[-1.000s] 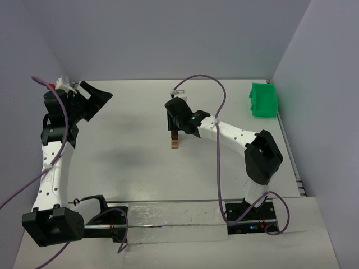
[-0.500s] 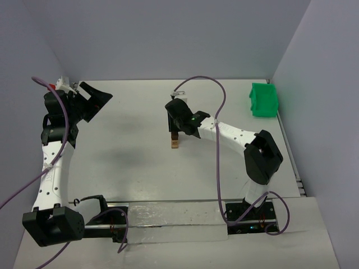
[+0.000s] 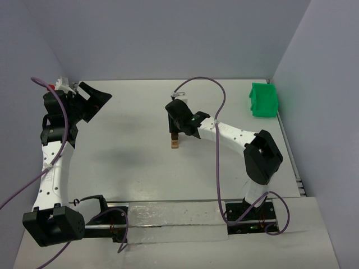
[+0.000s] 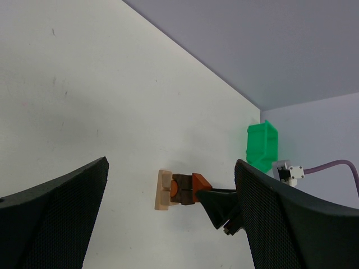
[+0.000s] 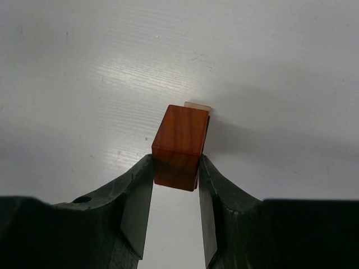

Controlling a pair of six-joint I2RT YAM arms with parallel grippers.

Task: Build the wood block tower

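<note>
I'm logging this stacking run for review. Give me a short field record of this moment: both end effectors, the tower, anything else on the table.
right end effector: shut on the reddish-brown block, at the tower's top
left end effector: open, empty, at the far left of the table
wood block tower: tan base, dark brown piece next, the gripped block on top
green bin: far right, apart from the tower

The left arm [image 3: 49, 168] bends up at the left side, its left gripper [image 3: 92, 100] aloft and tilted, jaws spread wide and empty. The right arm [image 3: 233, 133] reaches forward and inward, right gripper [image 3: 174, 132] pointing down, fingers [image 5: 137, 190] pinching a reddish-brown wood block [image 5: 179, 143] from both sides.
</note>
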